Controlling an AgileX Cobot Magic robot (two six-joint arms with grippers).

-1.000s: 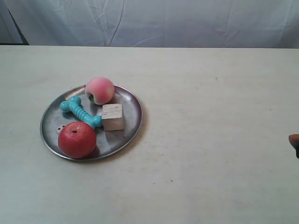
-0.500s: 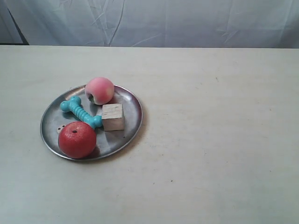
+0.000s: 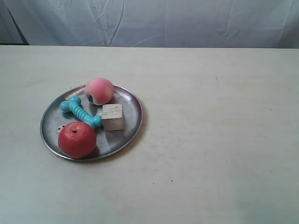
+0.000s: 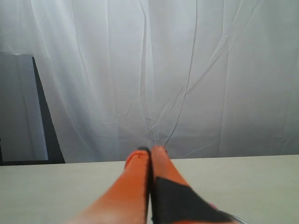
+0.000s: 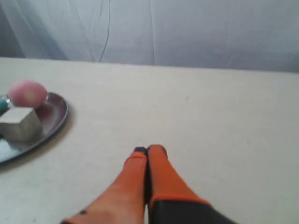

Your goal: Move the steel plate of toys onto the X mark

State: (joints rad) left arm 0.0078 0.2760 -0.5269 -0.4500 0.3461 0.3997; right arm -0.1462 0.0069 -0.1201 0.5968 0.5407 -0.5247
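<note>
The steel plate (image 3: 128,100) rests on the table's left half in the exterior view. It holds a pink peach (image 3: 99,90), a turquoise bone (image 3: 80,112), a wooden cube (image 3: 113,116) and a red apple (image 3: 77,139). Neither arm shows in the exterior view. My right gripper (image 5: 147,150) is shut and empty, above bare table, well apart from the plate (image 5: 58,114), peach (image 5: 28,92) and cube (image 5: 19,123). My left gripper (image 4: 150,149) is shut and empty, pointing at the curtain, with a sliver of plate rim (image 4: 239,219) beside it. I cannot make out the X mark.
A pale tabletop (image 3: 215,140) stretches to the right of the plate, with a few faint dark specks (image 3: 171,180). A white curtain (image 3: 154,21) hangs behind the table's far edge.
An orange fingertip seen at the exterior view's right edge one second ago has drawn out of view. The plate and toys have not moved.
</note>
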